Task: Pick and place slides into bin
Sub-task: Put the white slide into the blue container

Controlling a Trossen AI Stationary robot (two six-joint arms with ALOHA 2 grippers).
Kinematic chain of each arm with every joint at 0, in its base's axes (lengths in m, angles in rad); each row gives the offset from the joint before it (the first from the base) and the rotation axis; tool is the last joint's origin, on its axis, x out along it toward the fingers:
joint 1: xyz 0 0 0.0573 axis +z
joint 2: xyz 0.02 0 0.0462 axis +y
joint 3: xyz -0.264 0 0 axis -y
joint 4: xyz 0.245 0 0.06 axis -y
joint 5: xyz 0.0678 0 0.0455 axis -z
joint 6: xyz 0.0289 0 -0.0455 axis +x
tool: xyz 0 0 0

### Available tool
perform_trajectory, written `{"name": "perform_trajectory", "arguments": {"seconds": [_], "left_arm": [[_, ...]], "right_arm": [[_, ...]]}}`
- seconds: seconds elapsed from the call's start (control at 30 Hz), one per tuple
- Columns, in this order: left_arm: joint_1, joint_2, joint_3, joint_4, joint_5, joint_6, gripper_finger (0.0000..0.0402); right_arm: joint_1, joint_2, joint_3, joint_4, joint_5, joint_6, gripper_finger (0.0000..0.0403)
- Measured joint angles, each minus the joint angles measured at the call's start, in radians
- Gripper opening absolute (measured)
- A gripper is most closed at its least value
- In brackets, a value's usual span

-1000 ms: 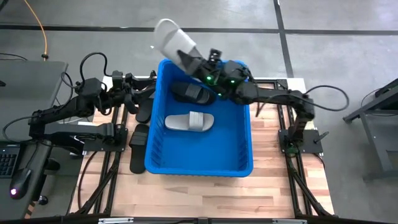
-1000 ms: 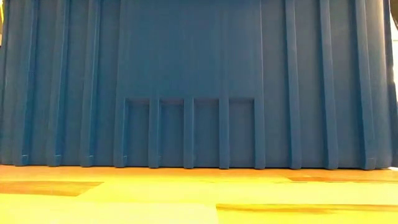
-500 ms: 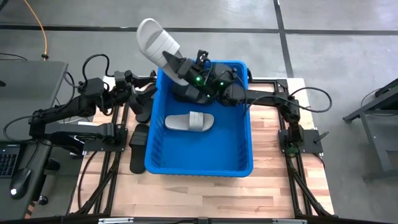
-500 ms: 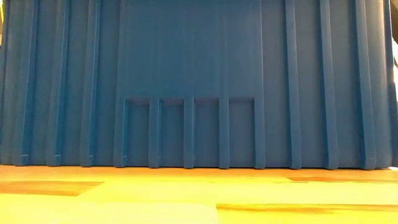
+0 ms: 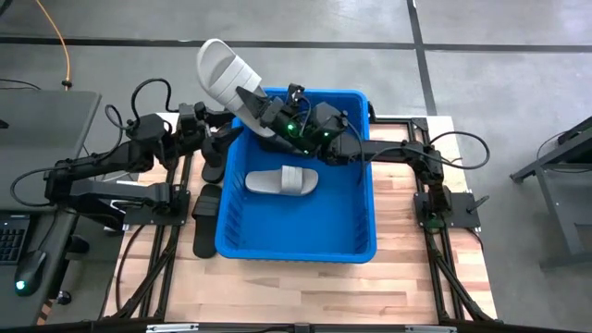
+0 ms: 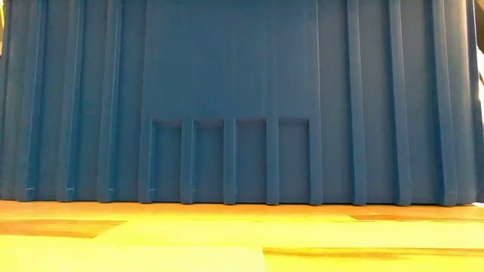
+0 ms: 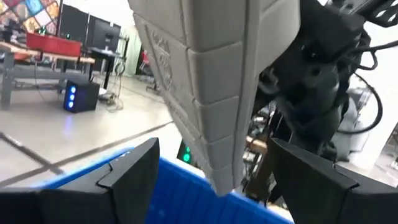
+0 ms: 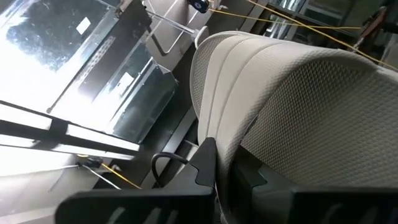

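One big blue bin [image 5: 356, 217] fills the middle of the wooden table [image 5: 277, 287], its ribbed wall blocking the whole low view. Inside it, a light grey slide [image 5: 281, 180] lies flat near centre; a dark one may sit at the bin's 12 o'clock under the arm, hard to tell. Black slides [image 5: 205, 220] lie on the table just outside the bin's 9 o'clock wall. The right arm reaches across the bin's 12 o'clock end toward 11 o'clock, and the right gripper [image 5: 248, 100] is pinching a second light grey slide [image 5: 222, 67] by one end, with the rest sticking up and out beyond the bin's 11 o'clock corner. The right wrist view shows dark fingers [image 8: 208, 165] clamped on the sole edge. Step in hand, as I judge it: bring the held slide over the bin and drop it. To do it well, bring the slide's free part between the left gripper's open fingers, and let go with the right only once the left has closed on it. The left gripper [image 5: 215, 129] hovers at the bin's 10 o'clock, fingers [image 7: 134, 171] spread, holding nothing, the held slide just beyond them.
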Motion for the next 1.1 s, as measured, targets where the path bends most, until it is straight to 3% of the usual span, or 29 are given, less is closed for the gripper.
{"name": "perform_trajectory", "arguments": {"seconds": [0.33,0.53,0.7,0.93,1.1], "left_arm": [[0.000,0.077,0.000,0.055,0.005,-0.009,0.0288],[0.000,0.083,0.000,0.102,0.008,-0.011,0.0264],[-0.001,0.081,0.000,0.161,0.020,0.018,0.0209],[0.003,0.080,-0.001,0.225,0.130,0.022,0.0052],[0.003,0.064,-0.001,0.219,0.188,0.017,0.0047]], "right_arm": [[0.000,0.005,0.000,-0.007,-0.043,0.010,0.0000],[0.006,0.005,0.000,0.003,-0.112,0.054,0.0000],[0.024,0.005,0.000,0.008,-0.137,0.055,0.0000],[0.028,0.004,0.000,0.022,-0.179,0.034,0.0000],[0.030,0.002,0.000,0.023,-0.241,0.000,0.0016]]}}
